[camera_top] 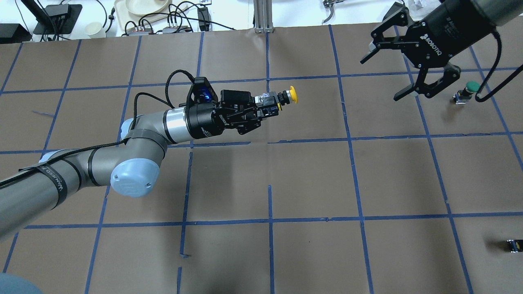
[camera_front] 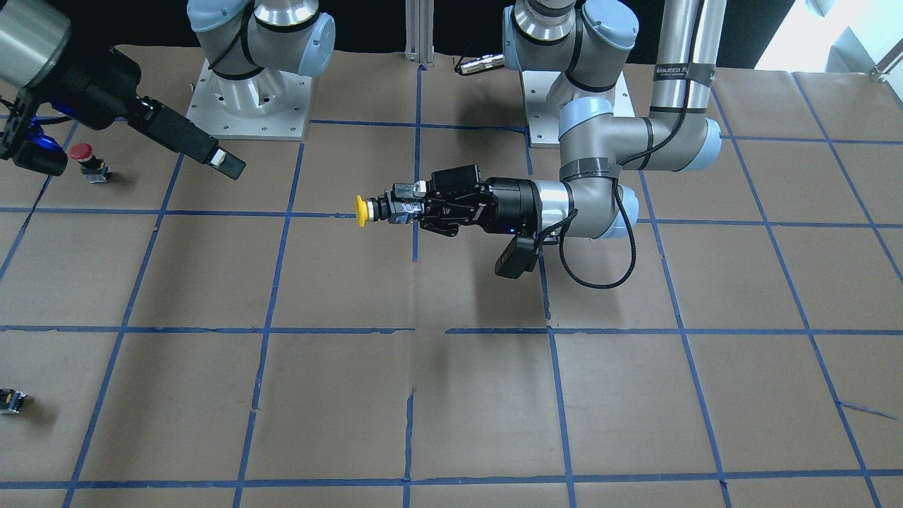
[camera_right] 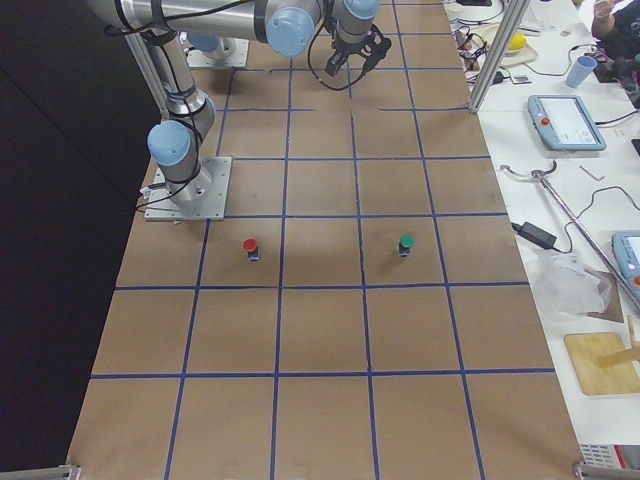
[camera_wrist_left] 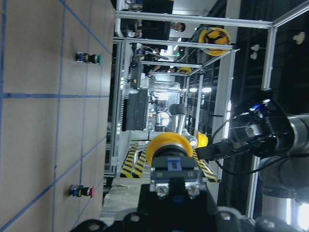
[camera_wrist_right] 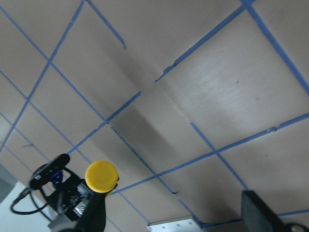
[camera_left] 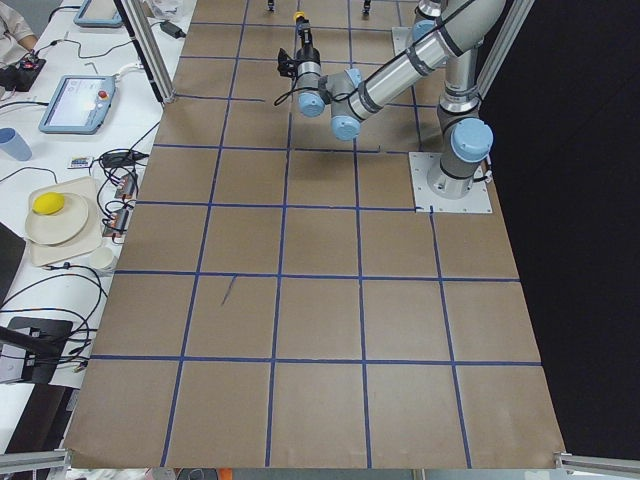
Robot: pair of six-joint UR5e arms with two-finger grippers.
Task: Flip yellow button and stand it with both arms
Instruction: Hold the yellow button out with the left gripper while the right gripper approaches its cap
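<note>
The yellow button (camera_top: 291,94) is clamped by its body in the left end effector (camera_top: 261,107). It is held clear of the bench (camera_top: 310,183) and lies sideways, with its cap turned toward the robot's right. The right end effector (camera_top: 384,77) is spread wide and grips nothing; it is raised well apart from the button, with its fingers turned toward it.

The pick-up can be judged done. The pass to the right end effector, the flip and the standing of the button on the bench are judged not yet done.

"ROBOTIQ" can be read in white on the body of the right end effector. The same word seems to be printed on the left one, though there it is too small to be sure. Lettering is also carried on a dark band round the left arm (camera_top: 61,179), but it cannot be made out.

A green-capped button (camera_top: 472,86) and a red-capped button (camera_front: 83,156) are left on the bench, away from both end effectors.
</note>
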